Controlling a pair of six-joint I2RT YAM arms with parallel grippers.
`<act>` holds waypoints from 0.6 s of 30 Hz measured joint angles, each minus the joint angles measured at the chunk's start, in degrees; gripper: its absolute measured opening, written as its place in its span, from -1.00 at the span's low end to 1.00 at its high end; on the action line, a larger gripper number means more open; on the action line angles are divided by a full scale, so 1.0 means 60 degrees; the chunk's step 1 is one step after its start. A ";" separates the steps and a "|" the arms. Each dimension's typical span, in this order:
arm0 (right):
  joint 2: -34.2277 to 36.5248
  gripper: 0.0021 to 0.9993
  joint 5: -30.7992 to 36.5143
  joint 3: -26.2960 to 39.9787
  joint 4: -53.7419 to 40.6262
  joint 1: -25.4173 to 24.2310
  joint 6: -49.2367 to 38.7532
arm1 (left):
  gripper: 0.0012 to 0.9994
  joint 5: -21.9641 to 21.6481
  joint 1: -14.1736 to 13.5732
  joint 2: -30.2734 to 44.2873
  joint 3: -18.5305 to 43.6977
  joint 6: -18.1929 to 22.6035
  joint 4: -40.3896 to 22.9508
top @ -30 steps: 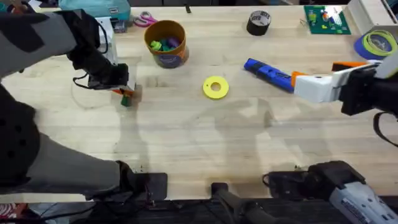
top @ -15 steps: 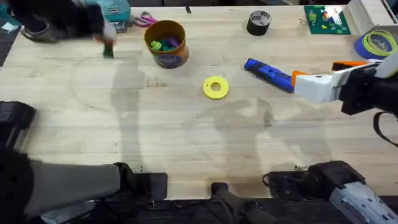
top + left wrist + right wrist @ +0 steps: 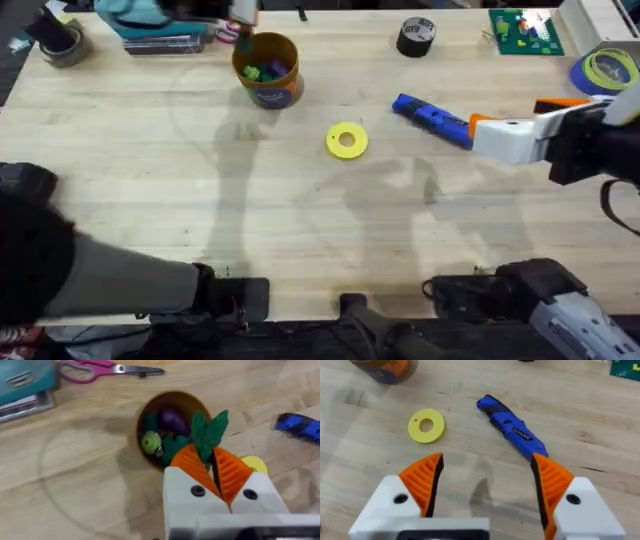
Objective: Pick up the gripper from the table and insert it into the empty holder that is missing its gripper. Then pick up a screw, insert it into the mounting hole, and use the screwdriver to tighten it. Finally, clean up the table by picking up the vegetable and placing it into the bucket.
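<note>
While the left jaws (image 3: pixel 216 467) pinch the vegetable (image 3: pixel 207 434) by its leafy end above the bucket (image 3: pixel 172 430), it looks light and soft; right jaws (image 3: pixel 487 482) stand open over the desk (image 3: pixel 300 200).

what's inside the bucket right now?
In the bucket: a purple toy piece, a yellow-green round one and dark green bits. The held vegetable and left gripper cover part of its rim; the bottom is hidden.
</note>
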 joint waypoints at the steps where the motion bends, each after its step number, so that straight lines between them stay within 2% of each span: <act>1: -0.0001 0.99 0.0000 0.0000 0.0001 0.0000 0.0000 | -0.95 0.0000 -0.0115 0.0190 -0.0004 -0.0016 0.0129; 5: -0.0001 0.99 0.0000 0.0000 0.0000 0.0000 -0.0003 | -0.95 -0.0004 -0.0388 0.0932 -0.0011 -0.0056 0.0652; 12: 0.0001 0.99 0.0000 0.0000 0.0001 0.0000 0.0000 | -0.94 -0.0046 -0.0427 0.1527 -0.0015 -0.0120 0.0825; 13: 0.0003 0.99 0.0000 0.0000 -0.0003 0.0000 0.0000 | -0.84 -0.0067 -0.0427 0.1524 -0.0015 -0.0088 0.0833; 18: -0.0001 0.99 0.0000 0.0000 0.0001 0.0000 -0.0002 | 0.69 -0.0080 -0.0427 0.1516 -0.0015 -0.0129 0.0851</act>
